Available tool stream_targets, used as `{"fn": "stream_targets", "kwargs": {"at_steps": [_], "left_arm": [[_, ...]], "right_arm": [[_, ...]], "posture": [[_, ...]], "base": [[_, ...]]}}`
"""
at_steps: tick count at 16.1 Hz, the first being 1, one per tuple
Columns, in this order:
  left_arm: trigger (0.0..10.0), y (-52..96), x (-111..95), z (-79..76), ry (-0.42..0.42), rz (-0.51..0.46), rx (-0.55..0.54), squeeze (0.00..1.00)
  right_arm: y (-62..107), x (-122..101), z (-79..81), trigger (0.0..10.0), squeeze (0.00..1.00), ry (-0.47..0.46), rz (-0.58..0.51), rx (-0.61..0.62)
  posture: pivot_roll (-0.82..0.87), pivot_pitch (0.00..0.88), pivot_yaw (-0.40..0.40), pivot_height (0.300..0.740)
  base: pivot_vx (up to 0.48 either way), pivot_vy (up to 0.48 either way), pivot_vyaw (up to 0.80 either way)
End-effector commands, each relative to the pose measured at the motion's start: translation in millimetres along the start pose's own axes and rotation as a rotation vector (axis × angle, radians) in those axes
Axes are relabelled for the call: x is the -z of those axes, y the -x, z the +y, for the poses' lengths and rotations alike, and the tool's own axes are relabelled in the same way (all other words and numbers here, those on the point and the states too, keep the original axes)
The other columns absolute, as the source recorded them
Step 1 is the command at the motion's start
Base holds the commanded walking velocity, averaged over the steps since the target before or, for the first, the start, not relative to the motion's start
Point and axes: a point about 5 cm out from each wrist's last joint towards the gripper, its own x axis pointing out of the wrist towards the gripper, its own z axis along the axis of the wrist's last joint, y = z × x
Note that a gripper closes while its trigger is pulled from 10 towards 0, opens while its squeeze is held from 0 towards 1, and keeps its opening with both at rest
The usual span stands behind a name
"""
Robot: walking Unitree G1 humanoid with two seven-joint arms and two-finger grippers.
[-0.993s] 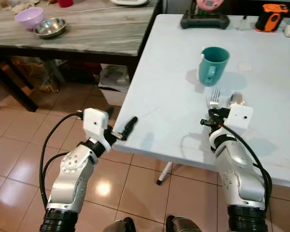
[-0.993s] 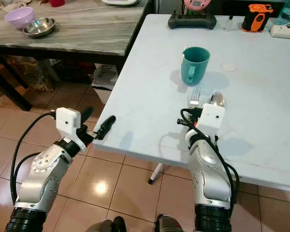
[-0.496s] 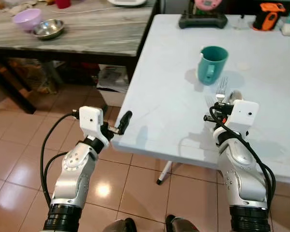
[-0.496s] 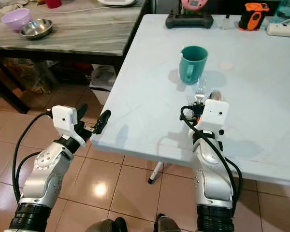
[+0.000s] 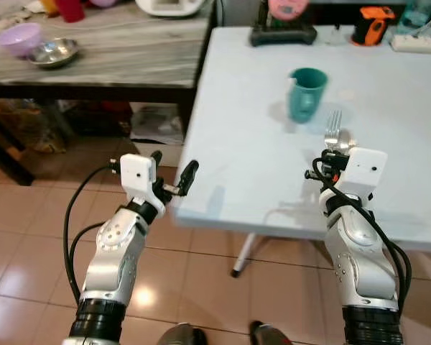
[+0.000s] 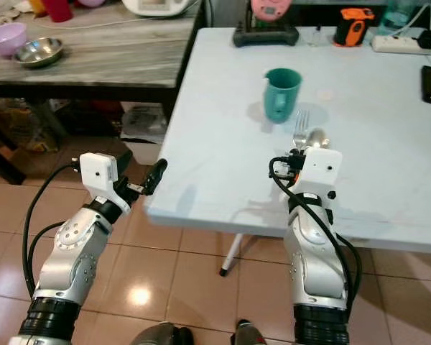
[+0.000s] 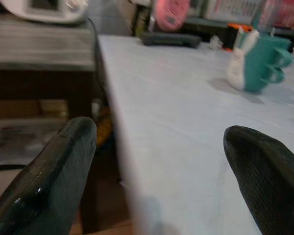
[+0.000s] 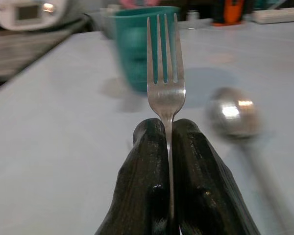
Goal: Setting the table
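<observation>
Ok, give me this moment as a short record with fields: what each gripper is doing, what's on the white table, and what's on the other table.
right gripper: shut on the fork, tines pointing toward the mug
left gripper: open, holding nothing, at the near left edge of the white table
spoon: lying on the white table, beside the fork
teal mug: upright, beyond the fork
grey table: purple bowl and steel bowl
</observation>
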Motion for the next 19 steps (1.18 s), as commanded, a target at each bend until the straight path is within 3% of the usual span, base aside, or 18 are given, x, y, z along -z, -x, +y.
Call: {"fn": "stream_targets", "kwargs": {"at_steps": [1, 11, 19], "left_arm": [[10.0, 2.8, 3.1, 6.2, -0.008, 0.013, -0.024, 0.0], [10.0, -6.2, 2.3, -4.7, -0.005, -0.022, -0.039, 0.0], [10.0, -4.7, 5.6, 1.6, -0.043, -0.012, -0.087, 0.0]], "right_arm": [[1.1, -0.2, 5.6, 10.0, 0.0, -0.005, -0.01, -0.01], [-4.7, -4.3, 4.7, 10.0, 0.0, 0.003, -0.049, -0.002], [-5.2, -5.9, 0.3, 10.0, 0.0, 0.023, -0.068, 0.007]], "posture": [[-0.19, 0.115, 0.102, 0.74], [-0.19, 0.098, 0.101, 0.74], [-0.19, 0.101, 0.095, 0.74]], "base": [[0.0, 0.454, 0.0], [0.0, 0.48, 0.0], [0.0, 0.48, 0.0]]}}
